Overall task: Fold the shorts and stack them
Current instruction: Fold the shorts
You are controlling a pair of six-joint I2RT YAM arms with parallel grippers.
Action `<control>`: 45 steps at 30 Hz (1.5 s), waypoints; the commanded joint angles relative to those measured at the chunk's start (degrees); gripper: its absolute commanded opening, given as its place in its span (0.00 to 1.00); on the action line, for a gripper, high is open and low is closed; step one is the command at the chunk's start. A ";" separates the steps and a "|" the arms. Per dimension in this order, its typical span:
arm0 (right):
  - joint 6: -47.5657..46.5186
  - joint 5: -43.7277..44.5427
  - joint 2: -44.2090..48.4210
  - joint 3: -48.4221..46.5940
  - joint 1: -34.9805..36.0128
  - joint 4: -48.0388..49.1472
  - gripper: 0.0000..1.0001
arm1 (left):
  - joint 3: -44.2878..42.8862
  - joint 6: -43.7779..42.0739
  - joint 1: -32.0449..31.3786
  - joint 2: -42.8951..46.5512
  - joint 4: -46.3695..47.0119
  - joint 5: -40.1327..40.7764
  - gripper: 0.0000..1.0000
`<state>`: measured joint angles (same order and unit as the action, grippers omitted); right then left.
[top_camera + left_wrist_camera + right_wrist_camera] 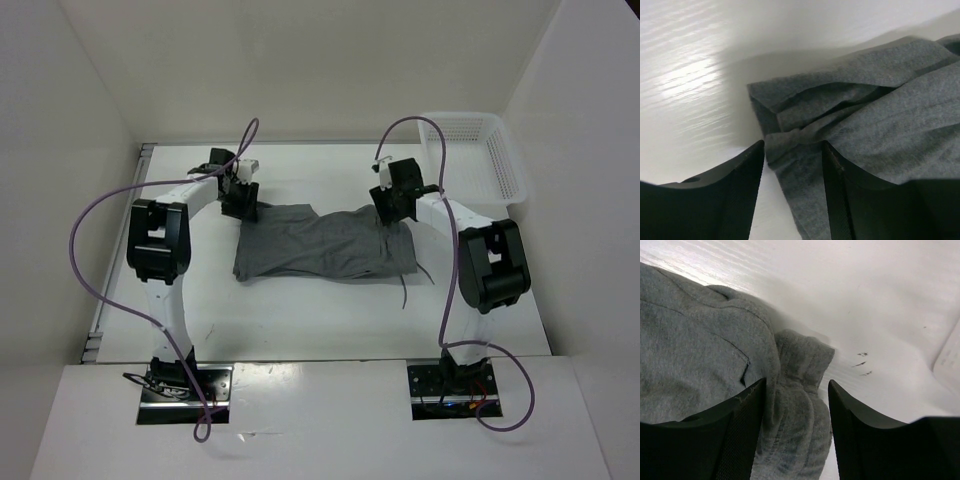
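The grey shorts (320, 244) lie spread flat on the white table, their drawstring (403, 292) trailing off the near right corner. My left gripper (240, 203) is open at the far left corner; in the left wrist view (793, 150) a bunched edge of the shorts (880, 120) lies between the jaws. My right gripper (392, 212) is open at the far right corner; in the right wrist view (796, 390) a rolled edge of the shorts (700, 355) sits between the jaws with a gap on the right side.
A white mesh basket (478, 158) stands at the back right corner of the table. White walls enclose the table on the left, back and right. Purple cables loop from both arms.
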<state>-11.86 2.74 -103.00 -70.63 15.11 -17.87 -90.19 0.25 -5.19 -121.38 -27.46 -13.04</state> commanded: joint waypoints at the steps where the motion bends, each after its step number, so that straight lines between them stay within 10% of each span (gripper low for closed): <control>1: -0.62 -0.89 -1.24 -0.84 0.00 3.28 0.58 | -0.69 -0.25 -0.87 -1.49 -0.05 -4.18 0.55; 5: -2.37 -2.74 -3.51 -0.12 0.00 3.28 0.49 | -2.00 -0.25 -1.40 -3.33 -0.05 -5.41 0.36; 10: -1.86 0.85 -4.75 -3.98 0.00 5.20 0.06 | -7.09 -0.25 -1.40 -3.86 -0.66 -5.95 0.00; 19: 3.07 3.50 -8.35 -9.78 -1.58 6.35 0.00 | -11.50 -0.25 1.50 -2.89 -0.05 4.50 0.00; 22: 2.46 2.27 -9.24 -11.63 -1.58 6.35 0.26 | -10.97 -0.25 1.50 -3.42 0.48 4.52 0.08; 24: 2.45 1.74 -9.94 -14.26 -1.58 6.35 0.56 | -11.49 -0.25 1.50 -3.42 0.48 2.59 0.37; 26: 2.45 1.74 -9.94 -17.15 -1.58 5.83 0.66 | -13.25 -0.25 1.50 -3.95 -0.05 2.06 0.71; 31: 6.57 1.04 -4.85 -18.49 -1.58 1.88 0.67 | -15.72 -0.25 1.50 2.53 -1.98 5.81 0.86; 36: 8.52 -5.11 5.95 -6.03 -1.58 -3.22 0.65 | -4.78 -0.25 1.50 11.93 -5.75 10.41 0.84; 41: 11.85 -6.25 11.77 5.93 -2.19 -3.75 0.62 | 5.80 -0.25 1.50 15.91 -10.85 2.50 0.54; 45: 14.49 -6.96 13.96 8.57 -4.12 -4.28 0.61 | 13.10 -0.25 1.50 17.23 -12.87 -2.60 0.49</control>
<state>-0.86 -3.03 -91.39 -63.29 12.84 -21.37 -81.34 0.19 -3.79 -104.40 -35.66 -10.20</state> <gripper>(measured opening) 0.610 0.498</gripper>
